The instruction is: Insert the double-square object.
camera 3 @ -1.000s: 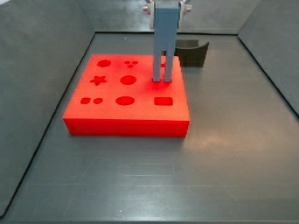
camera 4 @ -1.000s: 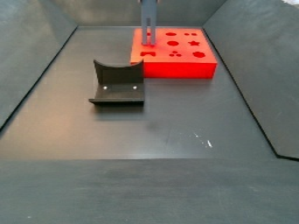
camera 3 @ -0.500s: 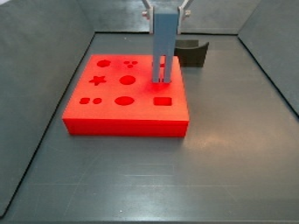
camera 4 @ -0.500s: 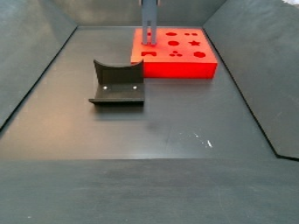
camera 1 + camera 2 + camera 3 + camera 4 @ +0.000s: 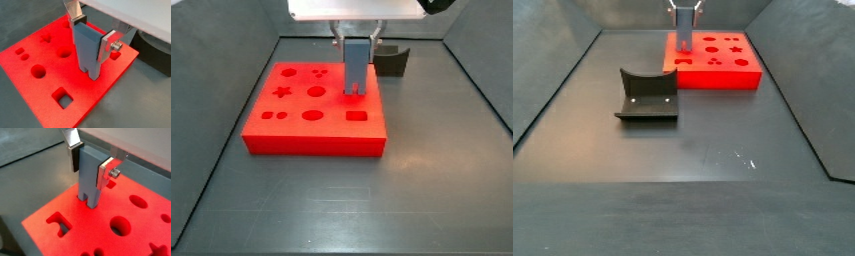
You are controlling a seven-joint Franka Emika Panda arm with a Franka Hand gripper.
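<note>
The double-square object (image 5: 87,50) is a tall blue-grey bar with a forked lower end. It stands upright on the red block (image 5: 87,107) with several shaped holes. My gripper (image 5: 93,35) is shut on the bar's upper part, one silver finger on each side, as both wrist views show (image 5: 90,165). The forked end (image 5: 91,203) meets the block's top near its edge. I cannot tell how deep it sits. In one side view the gripper (image 5: 357,42) (image 5: 684,12) holds the bar (image 5: 356,75) over the block's right side, and in the other over its left side.
The dark fixture (image 5: 392,62) stands just behind the red block, and it shows in front of the block from the opposite side (image 5: 647,95). Grey walls close in the dark floor on the sides and back.
My gripper has come down toward the red block with the bar. The hand's body now shows at the top of a side view. Less of the bar stands above the block.
</note>
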